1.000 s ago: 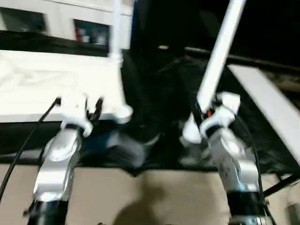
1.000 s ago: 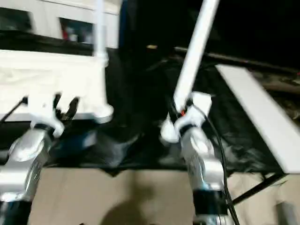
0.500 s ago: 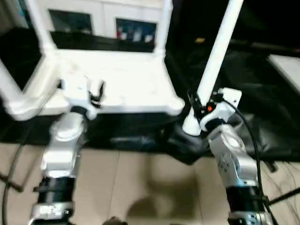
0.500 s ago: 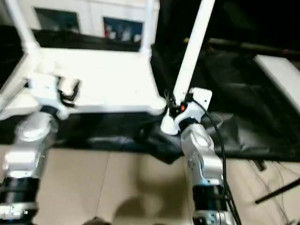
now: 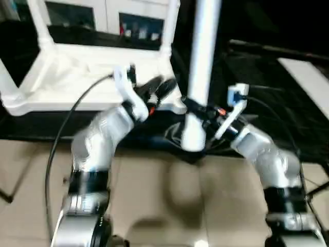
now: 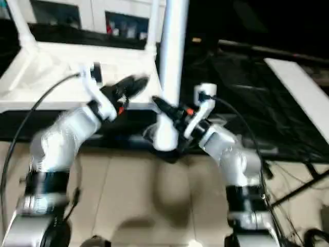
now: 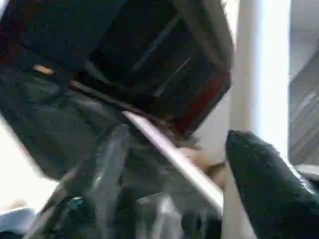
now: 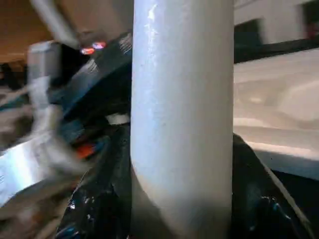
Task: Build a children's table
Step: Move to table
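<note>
The children's table top lies upside down on a black-draped platform at the back left. White legs stand up from its corner sockets. My right gripper is shut on the lower part of another white leg, holding it nearly upright in front of the top's near right corner. In the right wrist view this leg stands between the black fingers. My left gripper reaches across toward that leg from the left, open, with nothing between its fingers; the leg rises just beside one finger.
A flat white board lies on the black cloth at the right. White cabinets stand behind the table top. Beige floor lies below my arms. A black cable loops off the left forearm.
The camera has shifted. My left arm has swung right, toward the held leg, and its fingers have spread. The right gripper has brought the leg leftward and more upright.
</note>
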`<state>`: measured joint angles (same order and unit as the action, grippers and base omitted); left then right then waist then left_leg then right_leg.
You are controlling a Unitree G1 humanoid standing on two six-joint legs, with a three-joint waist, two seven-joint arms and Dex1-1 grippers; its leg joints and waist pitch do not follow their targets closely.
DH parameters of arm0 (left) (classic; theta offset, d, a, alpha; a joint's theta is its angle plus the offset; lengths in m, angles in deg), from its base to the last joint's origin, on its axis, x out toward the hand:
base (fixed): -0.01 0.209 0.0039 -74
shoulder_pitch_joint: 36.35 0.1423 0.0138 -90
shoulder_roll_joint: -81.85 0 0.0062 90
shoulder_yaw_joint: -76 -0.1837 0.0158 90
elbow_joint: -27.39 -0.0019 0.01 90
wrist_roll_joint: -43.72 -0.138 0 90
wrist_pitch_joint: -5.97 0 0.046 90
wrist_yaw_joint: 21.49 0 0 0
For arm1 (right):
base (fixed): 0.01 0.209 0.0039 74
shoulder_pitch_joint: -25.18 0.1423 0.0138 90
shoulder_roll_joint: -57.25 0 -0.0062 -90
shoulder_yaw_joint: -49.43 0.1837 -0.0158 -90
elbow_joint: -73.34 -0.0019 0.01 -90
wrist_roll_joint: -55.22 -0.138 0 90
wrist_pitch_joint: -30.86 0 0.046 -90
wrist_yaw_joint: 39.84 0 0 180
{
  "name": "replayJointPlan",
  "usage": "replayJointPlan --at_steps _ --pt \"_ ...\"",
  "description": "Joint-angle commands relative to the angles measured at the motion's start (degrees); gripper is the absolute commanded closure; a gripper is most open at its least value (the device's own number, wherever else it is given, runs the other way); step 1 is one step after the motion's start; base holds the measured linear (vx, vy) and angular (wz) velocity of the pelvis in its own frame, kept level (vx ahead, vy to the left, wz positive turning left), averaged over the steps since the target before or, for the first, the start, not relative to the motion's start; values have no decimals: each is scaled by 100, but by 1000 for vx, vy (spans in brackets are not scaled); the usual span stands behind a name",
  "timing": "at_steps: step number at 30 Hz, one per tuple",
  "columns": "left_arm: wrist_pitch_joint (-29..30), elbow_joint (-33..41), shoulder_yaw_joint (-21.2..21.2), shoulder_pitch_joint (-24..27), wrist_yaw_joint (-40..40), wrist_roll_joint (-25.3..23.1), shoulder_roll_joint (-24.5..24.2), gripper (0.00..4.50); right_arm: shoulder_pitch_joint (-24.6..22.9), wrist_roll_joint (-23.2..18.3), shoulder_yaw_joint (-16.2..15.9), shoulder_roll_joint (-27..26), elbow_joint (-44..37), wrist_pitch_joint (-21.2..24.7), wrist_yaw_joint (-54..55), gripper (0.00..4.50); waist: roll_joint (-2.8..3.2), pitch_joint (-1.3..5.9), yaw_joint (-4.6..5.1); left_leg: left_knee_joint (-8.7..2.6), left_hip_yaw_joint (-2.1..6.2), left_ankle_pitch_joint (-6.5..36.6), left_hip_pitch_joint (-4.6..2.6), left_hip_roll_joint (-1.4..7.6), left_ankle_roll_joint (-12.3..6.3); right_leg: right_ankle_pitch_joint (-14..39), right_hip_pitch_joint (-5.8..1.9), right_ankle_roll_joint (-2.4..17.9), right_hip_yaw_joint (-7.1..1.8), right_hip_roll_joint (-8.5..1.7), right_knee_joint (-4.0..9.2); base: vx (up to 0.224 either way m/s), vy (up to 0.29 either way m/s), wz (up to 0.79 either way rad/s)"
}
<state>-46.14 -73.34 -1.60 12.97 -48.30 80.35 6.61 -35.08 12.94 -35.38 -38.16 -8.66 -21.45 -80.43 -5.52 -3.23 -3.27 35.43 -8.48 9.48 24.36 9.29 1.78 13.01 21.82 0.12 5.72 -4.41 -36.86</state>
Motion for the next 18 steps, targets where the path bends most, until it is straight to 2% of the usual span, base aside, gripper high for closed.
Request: replayJointPlan --at_steps 1,2,3,4,5,6,7,9,11,13,15,18 --pt "231 -261 135 -288 -25 317 164 67 112 -239 111 218 0 328 -295 268 -13 306 -43 -531 122 1968 -209 421 461 1963 -174 797 -382 -640 650 0 0 0" --pt "328 -389 105 -409 -214 374 203 56 106 -390 53 345 -97 603 -466 268 -70 312 -83 -525 92 1811 -226 440 436 2085 -176 708 -389 -630 677 0 0 0" --pt "383 -389 104 -416 -296 480 221 52 98 -463 49 362 -140 698 -479 268 -49 312 -109 -531 90 1702 -230 451 412 2035 -181 674 -391 -627 666 0 0 0" --pt "580 -341 135 -412 -454 821 274 47 74 -643 60 376 -241 902 -465 268 -57 324 -125 -544 67 1468 -243 476 395 1783 -181 646 -390 -607 645 0 0 0" --pt "698 -276 166 -403 -515 1053 312 47 52 -748 66 378 -316 1009 -437 268 -52 339 -129 -550 64 1303 -236 489 406 1543 -196 696 -382 -589 589 0 0 0" --pt "786 -206 176 -389 -562 1217 330 23 28 -825 62 384 -382 1089 -426 268 -83 374 -145 -545 24 938 -245 500 394 847 -191 840 -371 -553 517 0 0 0" --pt "960 -152 210 -393 -618 1430 333 23 10 -931 51 426 -439 1232 -499 268 -71 378 -156 -540 18 862 -258 501 389 664 -194 895 -369 -554 491 0 0 0" --pt "1064 -105 227 -400 -637 1551 337 11 -8 -1012 38 468 -488 1355 -572 268 -94 400 -183 -503 -12 548 -274 488 303 68 -223 1037 -369 -537 431 0 0 0" --pt "1240 -16 257 -443 -752 1685 359 5 -28 -1013 -22 555 -530 1549 -754 268 -127 413 -228 -469 -53 91 -280 458 69 -575 -259 1175 -368 -529 399 0 0 0" --pt "1175 70 151 -444 -865 1576 342 5 -24 -979 -81 595 -510 1584 -825 268 -142 411 -248 -459 -71 -39 -277 453 -50 -745 -276 1206 -373 -534 403 0 0 0" --pt "1211 75 177 -461 -864 1606 351 5 -11 -1013 -87 601 -502 1621 -860 268 -159 408 -253 -460 -71 -18 -288 464 -74 -697 -279 1216 -370 -531 404 0 0 0" --pt "1235 81 215 -477 -948 1708 323 5 2 -1130 -113 643 -525 1755 -944 268 -158 381 -278 -481 -74 277 -310 482 54 -182 -267 1153 -376 -541 453 0 0 0"
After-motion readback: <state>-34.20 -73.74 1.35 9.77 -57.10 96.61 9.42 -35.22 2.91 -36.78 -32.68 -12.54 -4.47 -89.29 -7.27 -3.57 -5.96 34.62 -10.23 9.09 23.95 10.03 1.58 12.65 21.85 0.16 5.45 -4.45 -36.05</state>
